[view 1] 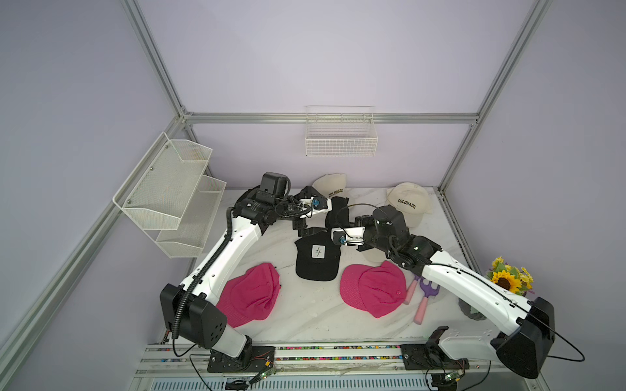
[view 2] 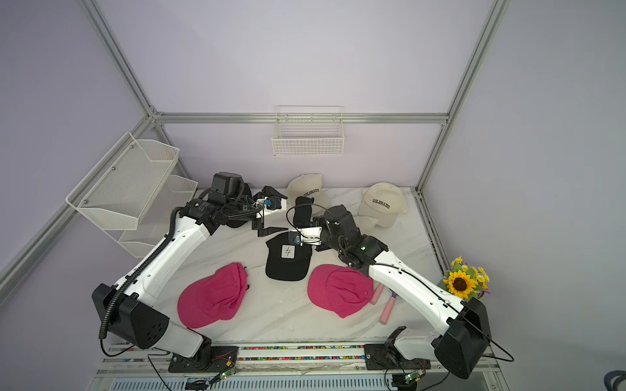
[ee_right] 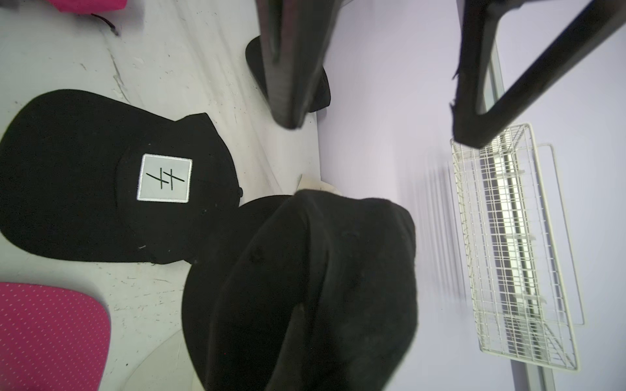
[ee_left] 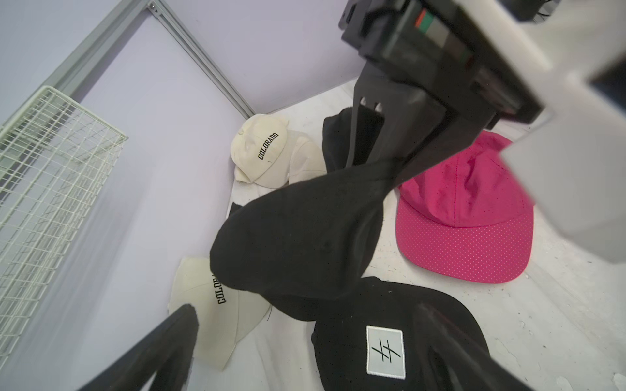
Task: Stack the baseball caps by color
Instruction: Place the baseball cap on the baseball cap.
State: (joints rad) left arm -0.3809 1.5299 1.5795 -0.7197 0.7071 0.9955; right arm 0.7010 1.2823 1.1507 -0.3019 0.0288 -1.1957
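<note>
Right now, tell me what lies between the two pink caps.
Mostly bare table between one pink cap and the other pink cap; only the brim of the patched black cap reaches into the far end. Both top views show it.

Third cream cap [view 1: 373,259] barely peeks out under the right arm [view 1: 450,281], right of centre in both top views. Same arm hides part of the garden tools [view 1: 427,291] and the sunflower vase [view 1: 470,308] at lower right. The left arm [view 1: 220,260] covers a corner of one pink cap [view 1: 252,294]. Wire basket [ee_right: 515,243] is fairly sharp in the right wrist view.
</note>
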